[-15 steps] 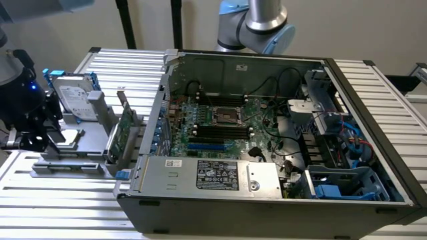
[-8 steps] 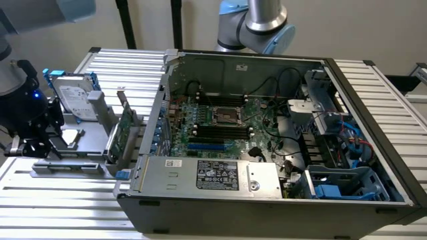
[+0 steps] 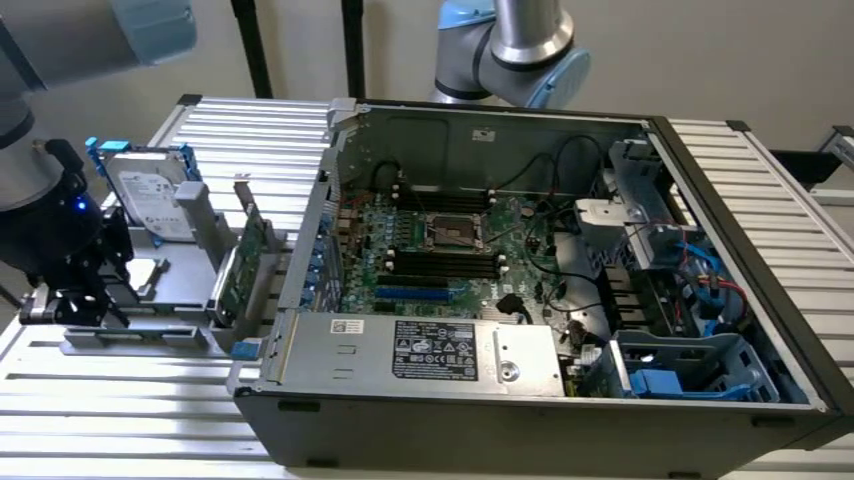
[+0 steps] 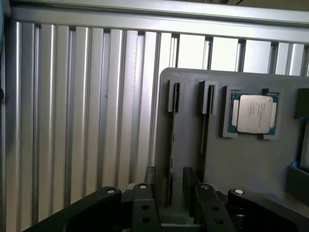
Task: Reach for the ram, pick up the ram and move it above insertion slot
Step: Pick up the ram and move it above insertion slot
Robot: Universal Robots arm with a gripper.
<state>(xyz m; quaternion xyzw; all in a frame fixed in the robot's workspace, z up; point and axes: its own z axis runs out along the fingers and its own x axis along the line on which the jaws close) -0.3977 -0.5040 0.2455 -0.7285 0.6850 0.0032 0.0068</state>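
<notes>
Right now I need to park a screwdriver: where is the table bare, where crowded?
The ribbed table is bare between the gray holder and the near edge, on the exterior view's left of the computer case. The holder is crowded: hard drive, green card.

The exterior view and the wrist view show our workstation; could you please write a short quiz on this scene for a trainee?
1. True or false: the gripper is carrying a part.
2. What sits in the grey fixture beside its two narrow slots? A) a processor chip B) a fan C) a battery
3. Fill in: the hard drive stands on the exterior view's ____ of the computer case.
Key: 1 false, it is open and empty; 2 A; 3 left.
</notes>
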